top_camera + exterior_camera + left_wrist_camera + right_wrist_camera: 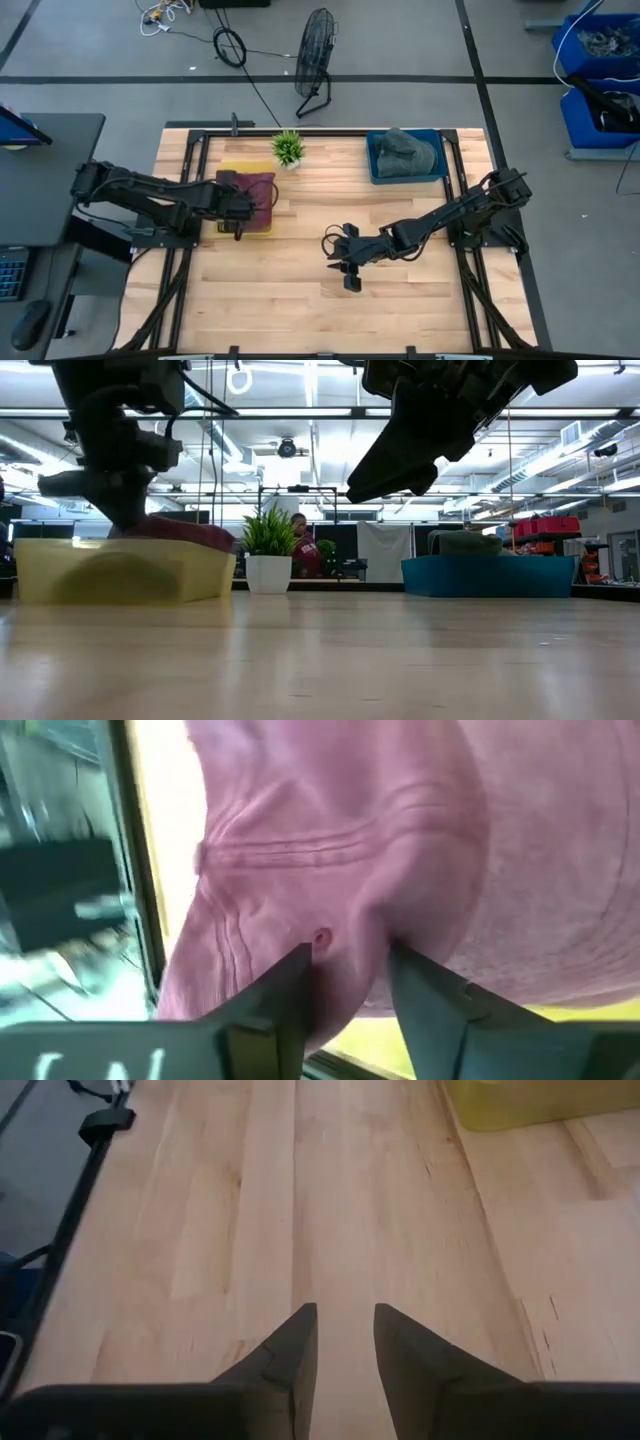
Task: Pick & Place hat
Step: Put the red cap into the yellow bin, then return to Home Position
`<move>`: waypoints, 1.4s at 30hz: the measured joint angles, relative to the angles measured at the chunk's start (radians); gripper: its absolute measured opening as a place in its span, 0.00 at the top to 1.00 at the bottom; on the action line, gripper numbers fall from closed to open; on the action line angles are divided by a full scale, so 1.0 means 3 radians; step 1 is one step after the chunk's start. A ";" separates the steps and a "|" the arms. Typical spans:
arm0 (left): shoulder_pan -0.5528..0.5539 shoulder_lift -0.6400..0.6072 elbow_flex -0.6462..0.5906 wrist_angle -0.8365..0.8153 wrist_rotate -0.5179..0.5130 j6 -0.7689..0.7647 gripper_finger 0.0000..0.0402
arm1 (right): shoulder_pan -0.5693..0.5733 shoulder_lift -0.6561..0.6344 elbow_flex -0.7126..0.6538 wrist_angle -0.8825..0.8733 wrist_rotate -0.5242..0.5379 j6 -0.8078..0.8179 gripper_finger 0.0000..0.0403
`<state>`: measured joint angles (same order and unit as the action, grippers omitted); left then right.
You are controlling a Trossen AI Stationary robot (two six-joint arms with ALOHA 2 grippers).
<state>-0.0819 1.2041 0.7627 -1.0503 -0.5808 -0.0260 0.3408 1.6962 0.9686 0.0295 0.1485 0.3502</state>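
Over the yellow bin, my left gripper lets go of a fold of the pink hat. My right gripper (fingers slightly parted, empty) hovers mid-table.

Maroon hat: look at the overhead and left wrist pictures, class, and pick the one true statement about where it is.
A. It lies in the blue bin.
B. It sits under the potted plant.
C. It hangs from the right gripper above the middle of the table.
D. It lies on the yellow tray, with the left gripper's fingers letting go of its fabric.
D: the maroon hat lies on the yellow tray, and the left gripper lets go of a fold of its fabric.
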 joint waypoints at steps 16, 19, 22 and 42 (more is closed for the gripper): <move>-0.0693 -0.0614 0.2011 -0.1490 -0.0761 -0.1857 0.61 | -0.0028 -0.2172 -0.0001 -0.0978 0.0526 -0.0807 0.74; -0.0946 -0.1029 0.1929 -0.1300 -0.1014 -0.1918 0.61 | -0.0053 -0.2569 -0.0022 -0.1333 0.0549 -0.0872 0.74; -0.1129 -0.1481 0.1629 -0.1133 -0.1082 -0.2034 0.61 | -0.0058 -0.2889 -0.0232 -0.1441 0.0680 -0.0850 0.74; -0.1271 -0.3531 -0.0290 0.1723 -0.0313 -0.0250 0.63 | -0.0064 -0.4826 -0.1481 -0.0941 0.0993 -0.1019 0.74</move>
<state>-0.4632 0.1449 0.6758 -0.5335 -0.6747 -0.1012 0.3218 0.2483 0.5243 -0.2528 0.4464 0.0446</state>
